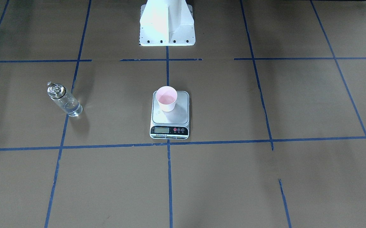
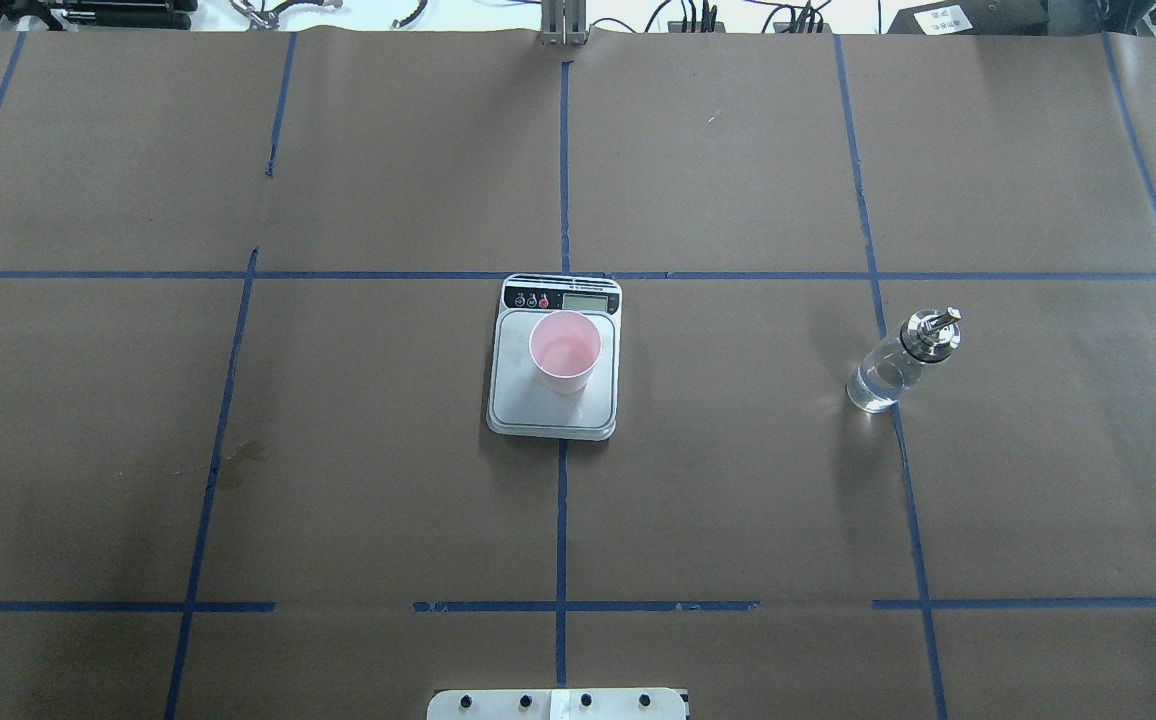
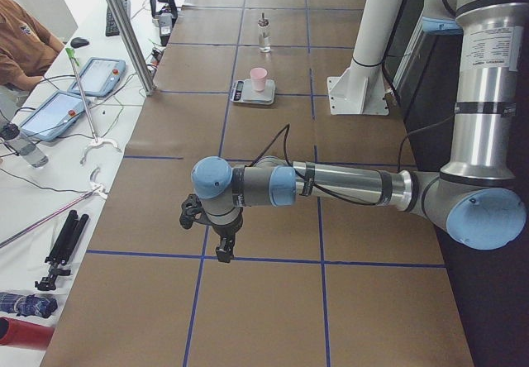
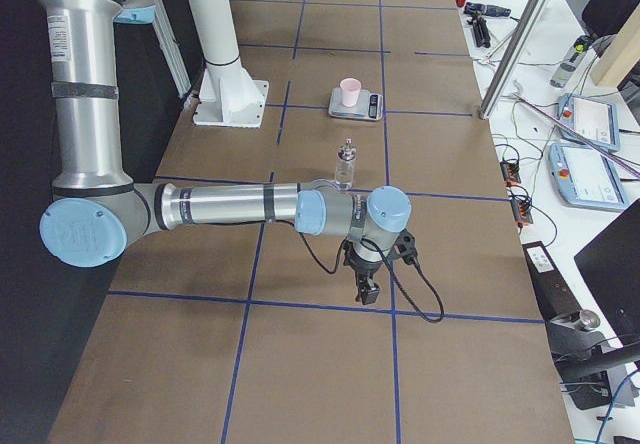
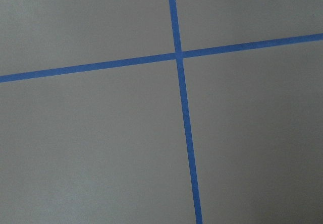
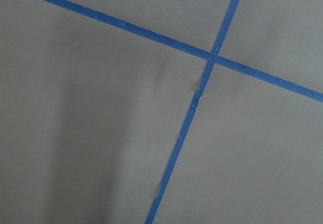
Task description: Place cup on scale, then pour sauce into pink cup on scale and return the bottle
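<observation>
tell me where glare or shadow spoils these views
Front-facing view: the robot's base is blown out white, and the bottle glints, its soft shadow falling toward the camera. Overhead view: a bright glint beside the bottle's foot. Right wrist view: a vague dark shadow band on the paper.

We see only brown worktop (image 6: 262, 153); two blue tape lines (image 6: 182, 133) cross at upper right; a faint shadow (image 6: 86, 148) darkens the left.

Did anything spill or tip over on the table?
Nothing has tipped: the cup stands upright on the scale, and the bottle stands upright off to the side. The only odd bit is a faint brownish stain on the paper cover, far from both.
</observation>
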{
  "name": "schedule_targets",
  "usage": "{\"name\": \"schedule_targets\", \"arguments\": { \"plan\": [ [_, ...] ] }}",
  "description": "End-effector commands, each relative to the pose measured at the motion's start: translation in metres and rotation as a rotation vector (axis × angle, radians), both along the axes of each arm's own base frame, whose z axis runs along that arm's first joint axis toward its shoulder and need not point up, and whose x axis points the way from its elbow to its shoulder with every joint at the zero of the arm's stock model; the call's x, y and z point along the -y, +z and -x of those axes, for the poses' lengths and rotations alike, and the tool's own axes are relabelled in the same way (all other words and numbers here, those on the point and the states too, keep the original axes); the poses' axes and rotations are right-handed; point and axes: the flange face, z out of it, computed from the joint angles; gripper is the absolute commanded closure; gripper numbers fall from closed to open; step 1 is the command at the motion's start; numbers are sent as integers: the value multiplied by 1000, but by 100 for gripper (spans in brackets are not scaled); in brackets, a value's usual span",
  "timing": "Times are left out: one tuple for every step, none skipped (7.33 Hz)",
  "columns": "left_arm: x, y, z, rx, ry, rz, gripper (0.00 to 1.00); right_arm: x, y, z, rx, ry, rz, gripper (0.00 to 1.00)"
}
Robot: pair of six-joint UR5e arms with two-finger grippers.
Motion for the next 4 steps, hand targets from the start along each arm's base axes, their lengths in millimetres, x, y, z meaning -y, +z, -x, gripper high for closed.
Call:
{"name": "schedule_targets", "arguments": {
  "plan": [
    [2,-5,0,-1,0,-12,0,-6,9,-1,3,4,-7,0],
    [3,-7,0,-1,1,-27,0,-9,12,0,7,7,-4,0],
    [4,-8,0,-1,1,-37,0,-8,9,0,8,9,-6,0],
    [3,-7,0,-1,1,-36,0,-8,9,0,10,13,-4,0]
  ]
}}
